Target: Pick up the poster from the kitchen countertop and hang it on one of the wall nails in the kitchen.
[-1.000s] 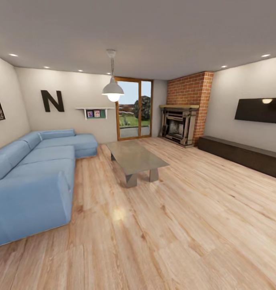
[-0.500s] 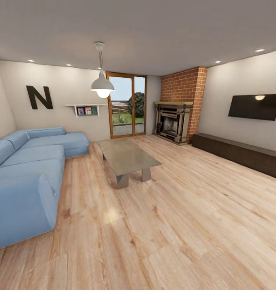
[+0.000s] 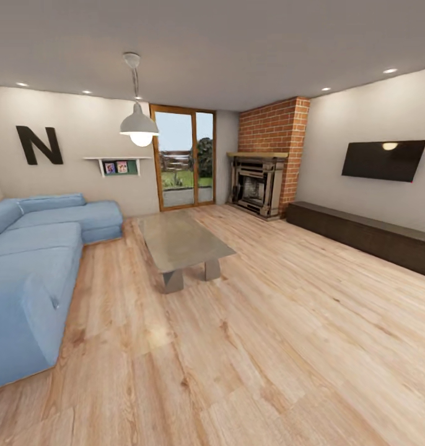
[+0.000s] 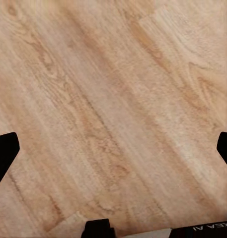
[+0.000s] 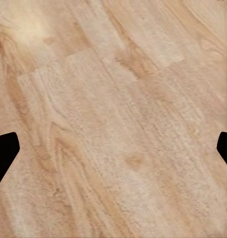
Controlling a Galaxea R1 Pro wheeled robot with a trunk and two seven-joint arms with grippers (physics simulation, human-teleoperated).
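- Head view: a living room with a pale wood plank floor (image 3: 268,347).
- A blue sofa (image 3: 33,260) runs along the left wall; a grey coffee table (image 3: 178,238) stands just beside it, mid-room.
- Rear wall: a black letter N (image 3: 39,144), a small shelf (image 3: 116,164), a wood-framed glass door (image 3: 183,158).
- A brick fireplace (image 3: 265,164) fills the corner; a black television (image 3: 384,160) hangs above a low dark cabinet (image 3: 361,234).
- A pendant lamp (image 3: 139,124) hangs from the ceiling.
- Left gripper (image 4: 113,148): fingers spread wide over bare planks, nothing held.
- Right gripper (image 5: 113,148): fingers likewise spread wide, nothing held.
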